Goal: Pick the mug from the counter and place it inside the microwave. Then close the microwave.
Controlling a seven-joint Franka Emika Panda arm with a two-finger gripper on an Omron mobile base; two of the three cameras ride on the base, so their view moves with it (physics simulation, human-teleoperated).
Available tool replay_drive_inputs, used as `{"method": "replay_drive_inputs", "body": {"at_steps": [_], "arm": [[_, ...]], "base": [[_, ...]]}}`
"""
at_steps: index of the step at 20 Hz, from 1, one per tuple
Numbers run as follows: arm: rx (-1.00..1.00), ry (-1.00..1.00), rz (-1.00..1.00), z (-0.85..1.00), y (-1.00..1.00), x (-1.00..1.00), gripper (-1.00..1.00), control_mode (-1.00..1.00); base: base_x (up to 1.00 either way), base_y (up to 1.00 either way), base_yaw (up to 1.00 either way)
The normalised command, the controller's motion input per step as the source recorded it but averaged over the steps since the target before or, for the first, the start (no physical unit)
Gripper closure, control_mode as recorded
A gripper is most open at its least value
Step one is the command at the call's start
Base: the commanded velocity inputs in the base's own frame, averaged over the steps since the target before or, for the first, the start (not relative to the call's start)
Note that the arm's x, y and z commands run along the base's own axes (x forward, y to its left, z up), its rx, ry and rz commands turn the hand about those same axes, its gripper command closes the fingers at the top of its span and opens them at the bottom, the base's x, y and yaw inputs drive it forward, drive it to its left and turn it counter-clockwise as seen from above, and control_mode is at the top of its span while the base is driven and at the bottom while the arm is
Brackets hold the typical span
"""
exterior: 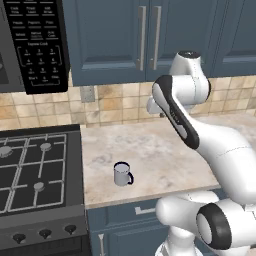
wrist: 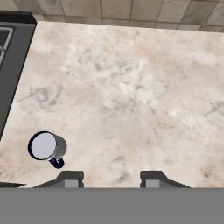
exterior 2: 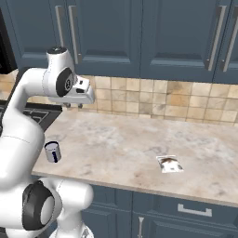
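Note:
The small grey-white mug (exterior: pixel 121 173) (exterior 2: pixel 52 151) (wrist: pixel 46 146) stands upright on the beige counter (exterior: pixel 165 145) (exterior 2: pixel 130 135) (wrist: pixel 131 87), near its front edge and close to the stove. Its dark handle points toward the front. My gripper (exterior 2: pixel 73 106) (wrist: pixel 111 177) hangs high over the counter near the tiled backsplash, well behind and above the mug. It is open, with nothing between its fingers. The black microwave (exterior: pixel 37 45) hangs at the upper left with its keypad panel facing me; its door runs off the frame.
A black gas stove (exterior: pixel 35 170) borders the counter on the left. A small white-and-brown packet (exterior 2: pixel 170 164) lies on the counter to the right. Blue wall cabinets (exterior: pixel 145 35) hang above the backsplash, and blue drawers (exterior 2: pixel 186 209) sit below the counter.

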Motion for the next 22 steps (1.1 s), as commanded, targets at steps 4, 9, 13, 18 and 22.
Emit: {"method": "replay_drive_inputs", "body": {"at_steps": [4,9,13,18,22], "arm": [[0.00,0.00,0.04,0.00,0.00,-0.47,-1.00,-1.00],[0.00,0.01,0.18,-0.22,0.03,-0.44,-1.00,-1.00],[0.00,0.00,0.35,-0.52,0.24,-0.21,-1.00,-1.00],[-0.05,0.02,0.33,-0.48,0.51,-0.02,-1.00,-1.00],[-0.16,0.04,0.21,-0.33,0.56,-0.14,-1.00,-1.00]], "base": [[0.00,0.00,0.00],[0.00,0.00,0.00],[0.00,0.00,0.00],[0.00,0.00,0.00],[0.00,0.00,0.00]]}}
